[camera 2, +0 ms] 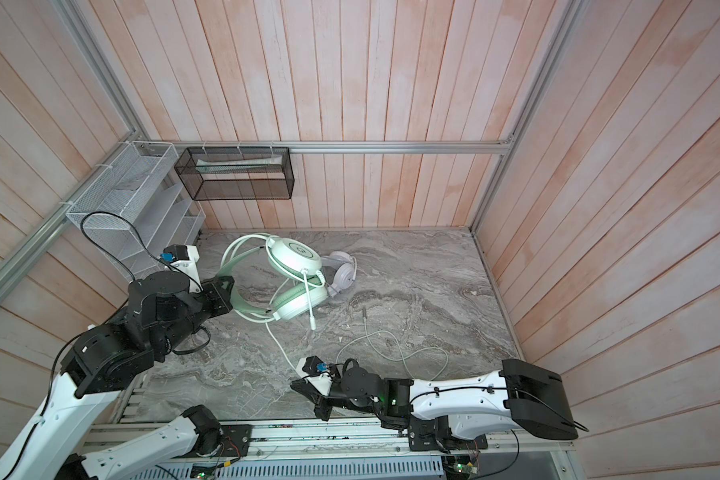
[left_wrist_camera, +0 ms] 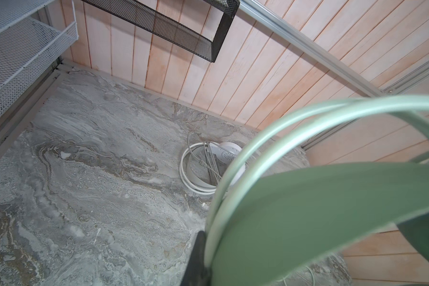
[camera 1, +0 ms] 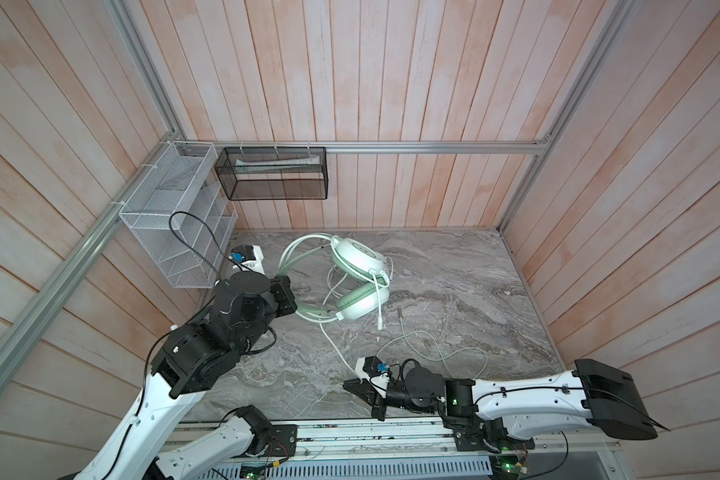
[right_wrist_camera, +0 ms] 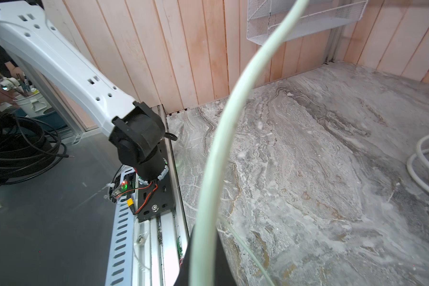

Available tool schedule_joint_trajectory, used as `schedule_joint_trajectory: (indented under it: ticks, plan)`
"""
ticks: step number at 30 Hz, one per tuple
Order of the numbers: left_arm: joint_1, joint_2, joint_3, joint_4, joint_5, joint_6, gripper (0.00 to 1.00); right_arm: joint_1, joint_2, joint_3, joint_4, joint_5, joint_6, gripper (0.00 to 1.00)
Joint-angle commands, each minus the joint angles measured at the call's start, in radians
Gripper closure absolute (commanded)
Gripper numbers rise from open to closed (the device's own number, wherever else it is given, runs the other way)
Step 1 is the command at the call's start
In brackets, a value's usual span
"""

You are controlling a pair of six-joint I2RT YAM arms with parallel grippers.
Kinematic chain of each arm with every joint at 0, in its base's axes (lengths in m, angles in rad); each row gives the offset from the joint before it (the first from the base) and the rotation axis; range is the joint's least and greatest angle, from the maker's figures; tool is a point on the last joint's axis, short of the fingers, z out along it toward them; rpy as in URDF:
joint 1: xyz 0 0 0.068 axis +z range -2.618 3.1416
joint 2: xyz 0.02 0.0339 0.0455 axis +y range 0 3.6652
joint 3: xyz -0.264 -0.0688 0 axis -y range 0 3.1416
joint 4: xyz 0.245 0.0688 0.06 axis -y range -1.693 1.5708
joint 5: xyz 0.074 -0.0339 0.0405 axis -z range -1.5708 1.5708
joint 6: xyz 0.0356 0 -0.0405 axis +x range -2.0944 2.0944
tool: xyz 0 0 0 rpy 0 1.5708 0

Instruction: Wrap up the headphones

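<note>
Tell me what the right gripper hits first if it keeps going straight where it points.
Likely bare tabletop, then the wood-panelled side wall. The right gripper, shut on the mint cable, aims past the left arm's base joint. Its tilt is hard to judge.

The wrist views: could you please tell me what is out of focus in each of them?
In the left wrist view the mint headband is close to the lens and blurred, while the white headset and the table behind it are sharp; in the right wrist view the mint cable crossing the picture is soft, the table sharp.
</note>
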State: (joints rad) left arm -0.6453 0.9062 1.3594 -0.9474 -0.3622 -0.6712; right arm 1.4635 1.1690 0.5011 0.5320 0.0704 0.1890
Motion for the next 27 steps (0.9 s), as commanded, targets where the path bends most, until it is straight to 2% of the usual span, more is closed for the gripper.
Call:
schedule_joint_trajectory:
  ticks: [1,4,10,18,22,27]
  plan:
    - [0.052,0.003,-0.028,0.093,0.085,0.018,1.00,0.029,-0.035,0.054,-0.112,0.051,-0.037,1.00]
    - [0.086,0.019,-0.052,0.084,0.081,0.053,1.00,0.055,-0.049,0.111,-0.185,0.067,-0.059,1.00]
    - [0.098,0.032,-0.134,0.079,0.053,0.094,1.00,0.113,-0.071,0.260,-0.381,0.124,-0.144,1.00]
    - [0.098,0.027,-0.234,0.082,-0.002,0.153,1.00,0.118,-0.149,0.445,-0.631,0.219,-0.270,1.00]
    - [0.098,0.022,-0.275,0.080,-0.027,0.171,1.00,0.116,-0.187,0.506,-0.693,0.251,-0.315,1.00]
    - [0.098,0.016,-0.332,0.102,0.001,0.168,1.00,0.116,-0.165,0.573,-0.762,0.277,-0.355,1.00]
